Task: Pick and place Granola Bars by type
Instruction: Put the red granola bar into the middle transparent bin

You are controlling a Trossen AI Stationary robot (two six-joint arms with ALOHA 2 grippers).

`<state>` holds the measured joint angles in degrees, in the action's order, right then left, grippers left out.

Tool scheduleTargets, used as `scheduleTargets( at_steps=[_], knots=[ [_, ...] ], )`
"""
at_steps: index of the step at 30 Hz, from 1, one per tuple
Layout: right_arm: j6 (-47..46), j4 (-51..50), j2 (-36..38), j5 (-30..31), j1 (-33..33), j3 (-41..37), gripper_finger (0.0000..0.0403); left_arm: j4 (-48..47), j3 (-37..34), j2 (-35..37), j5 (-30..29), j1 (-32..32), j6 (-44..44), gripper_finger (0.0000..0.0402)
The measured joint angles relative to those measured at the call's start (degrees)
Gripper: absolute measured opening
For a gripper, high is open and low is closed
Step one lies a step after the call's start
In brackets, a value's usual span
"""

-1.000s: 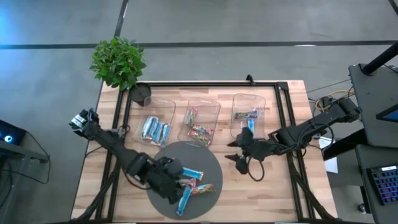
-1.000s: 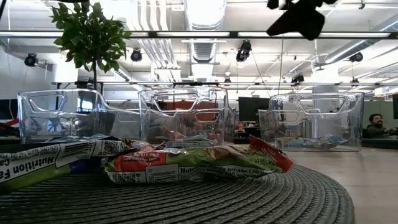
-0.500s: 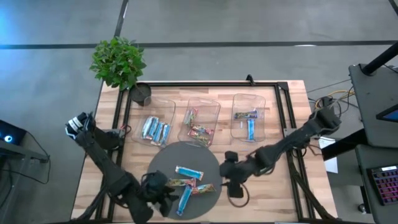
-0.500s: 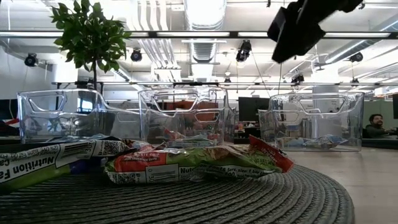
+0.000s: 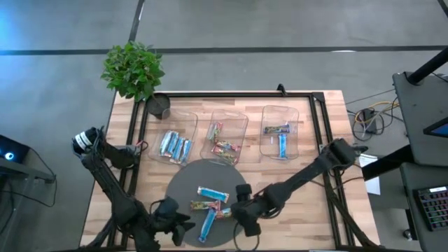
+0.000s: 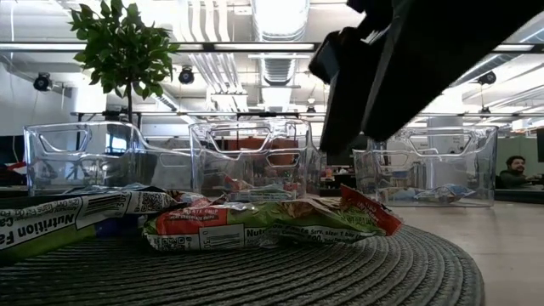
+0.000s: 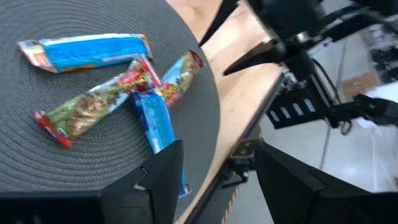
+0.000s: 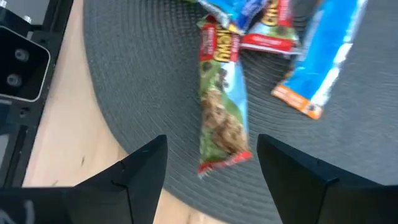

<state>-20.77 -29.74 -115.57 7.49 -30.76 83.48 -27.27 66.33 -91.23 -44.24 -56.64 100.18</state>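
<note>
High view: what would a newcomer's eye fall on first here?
First the round dark mat at the table's near edge, with a loose pile of granola bars on it. The right hand is open beside the pile at the mat's right edge. Behind stand three clear bins already holding sorted bars.

Even, bright light falls from the ceiling strips, shadows stay soft, and in the low view the near arm is a blurred dark mass.

Three clear bins, one round mat, one plant — four bars on the mat.
</note>
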Motion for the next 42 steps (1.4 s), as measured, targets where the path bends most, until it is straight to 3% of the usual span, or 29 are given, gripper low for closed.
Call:
scheduleTargets(
  at_steps=[12,18,24,28,33,42],
  knots=[
    [-4.99,-8.62,-10.21,4.07,0.94,11.15,0.0238,0.21,-2.75,4.57,-1.34,-3.12,-7.64,0.0181],
    [-6.0,-8.85,-10.53,3.9,1.63,11.45,0.0238,0.24,-6.13,9.3,-1.34,-3.59,-11.85,0.0181],
    [-7.58,-8.68,-10.55,-2.56,2.64,8.99,0.0237,0.35,-10.31,14.25,-1.33,-4.42,-12.73,0.0181],
    [-7.75,-8.5,-10.51,-2.82,2.78,8.64,0.0232,0.99,-12.83,16.55,-1.3,-5.08,-12.7,0.0181],
    [-9.07,-9.13,-10.51,-2.92,2.88,9.4,0.0202,1.37,-14.01,17.34,-1.32,-5.32,-12.68,0.0181],
    [-12.73,-9.15,-10.12,-5.39,3.5,10.12,0.0111,3.06,-15.48,17.34,-1.48,-5.34,-12.61,0.0181]
  ],
)
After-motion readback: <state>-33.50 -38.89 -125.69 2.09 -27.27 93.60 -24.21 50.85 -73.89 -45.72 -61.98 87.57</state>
